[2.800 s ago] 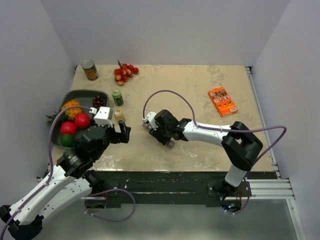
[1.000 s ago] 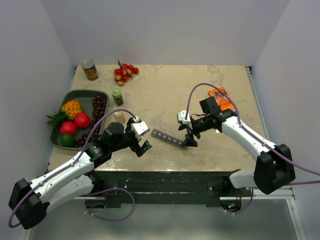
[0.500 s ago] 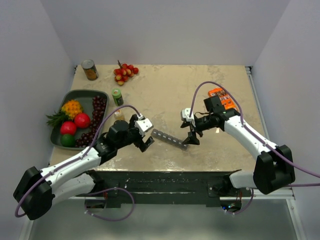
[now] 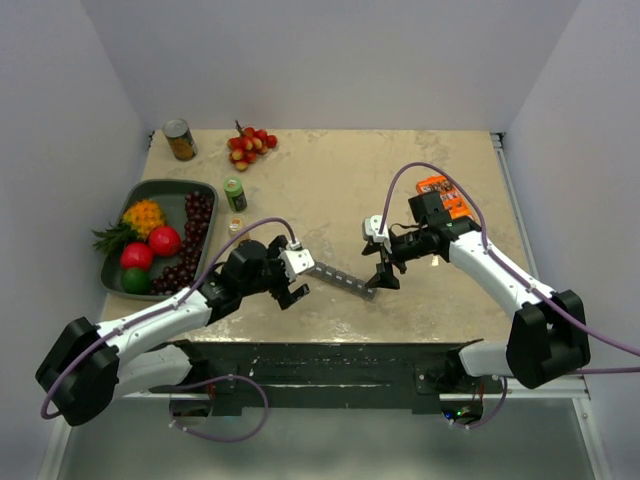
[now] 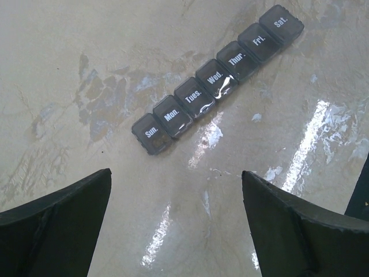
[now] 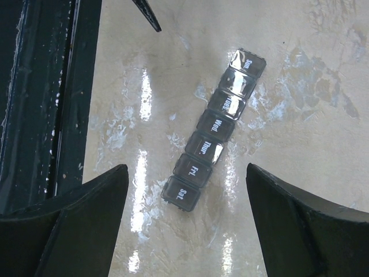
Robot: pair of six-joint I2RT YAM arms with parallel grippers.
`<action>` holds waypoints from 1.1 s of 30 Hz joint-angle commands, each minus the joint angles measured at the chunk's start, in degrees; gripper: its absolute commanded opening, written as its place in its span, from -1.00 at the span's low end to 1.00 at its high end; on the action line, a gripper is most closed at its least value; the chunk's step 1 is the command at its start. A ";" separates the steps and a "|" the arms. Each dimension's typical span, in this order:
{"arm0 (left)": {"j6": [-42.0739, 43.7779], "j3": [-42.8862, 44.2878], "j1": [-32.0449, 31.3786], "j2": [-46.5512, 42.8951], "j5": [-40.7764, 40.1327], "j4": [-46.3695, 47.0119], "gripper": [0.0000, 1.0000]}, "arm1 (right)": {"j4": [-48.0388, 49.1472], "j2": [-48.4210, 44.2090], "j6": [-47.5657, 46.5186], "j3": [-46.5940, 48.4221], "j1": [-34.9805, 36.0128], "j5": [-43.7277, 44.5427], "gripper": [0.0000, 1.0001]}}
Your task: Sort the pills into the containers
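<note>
**Near edge of the tabletop.** My left tool (image 4: 293,290) was released, its jaws spread wide with nothing between them, and it hung over the "Sun." end of the pill organiser (image 4: 340,280). My right tool (image 4: 385,278) was likewise spread and empty, poised at the "Sat." end. In both wrist views the fingers stood apart from the strip, touching nothing.

**Organiser.** The dark-grey strip lay flat and slantwise near the middle of the near edge. Its seven compartments read Sun. to Sat. (image 5: 219,81), and every lid appeared closed (image 6: 216,133).

**Middle ground, left.** A small clear bottle (image 4: 236,227) stood upright just right of the fruit tray, well apart from the strip and behind my left arm. I judged it to hold the pills, though they could not be made out at this size. Beyond it stood a green-capped bottle (image 4: 234,193), beside the fruit tray (image 4: 160,184) on the left edge.

**Right and far.** An orange packet (image 4: 432,183) lay toward the right edge, partly behind my right arm. Berries (image 4: 250,145) and a can (image 4: 180,140) sat near the far-left corner.

**Progress.** By my reading, nothing was sorted. No lid was open and the bottle was not in hand. Opening compartments, fetching the bottle and dispensing all remained.
</note>
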 commanded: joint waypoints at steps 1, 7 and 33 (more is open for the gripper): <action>3.79 1.30 0.25 1.39 2.40 3.32 0.97 | 0.40 -0.88 -0.90 0.52 -0.41 -1.42 0.71; 6.87 3.85 0.25 5.61 3.72 2.89 0.97 | 0.14 -0.62 -1.08 0.60 -0.32 -1.15 0.71; 24.97 14.30 0.25 24.58 10.84 3.50 0.89 | -1.01 0.18 -2.22 1.13 -1.20 -0.10 0.72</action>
